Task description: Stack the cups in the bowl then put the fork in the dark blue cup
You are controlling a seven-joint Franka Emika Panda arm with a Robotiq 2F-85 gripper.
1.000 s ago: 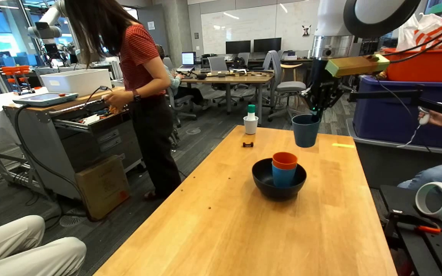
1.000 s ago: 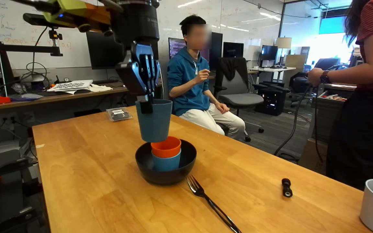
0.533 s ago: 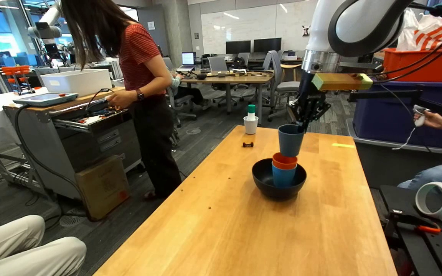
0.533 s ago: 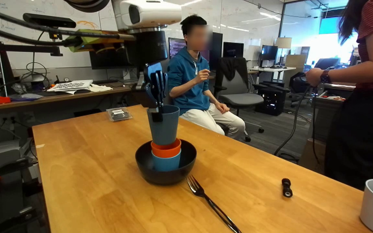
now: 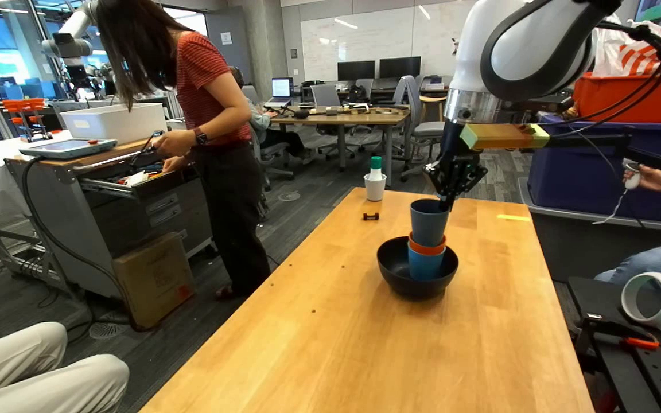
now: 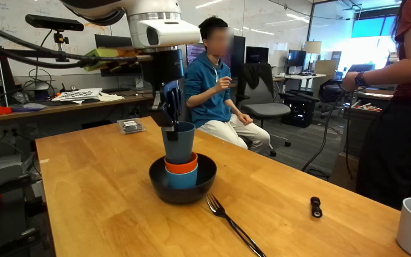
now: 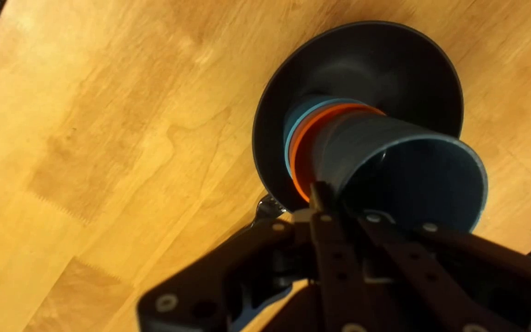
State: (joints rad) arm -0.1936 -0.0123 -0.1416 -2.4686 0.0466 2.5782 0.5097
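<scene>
The tool [image 6: 173,131] is gripping the dark blue cup [image 6: 182,147] and should be fully seating it in the orange cup [image 6: 183,168] before releasing.

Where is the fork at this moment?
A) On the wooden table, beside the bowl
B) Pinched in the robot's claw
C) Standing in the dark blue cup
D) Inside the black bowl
A: in an exterior view the black fork lies on the wooden table with its tines toward the black bowl, while the gripper pinches the rim of the dark blue cup instead.
</scene>
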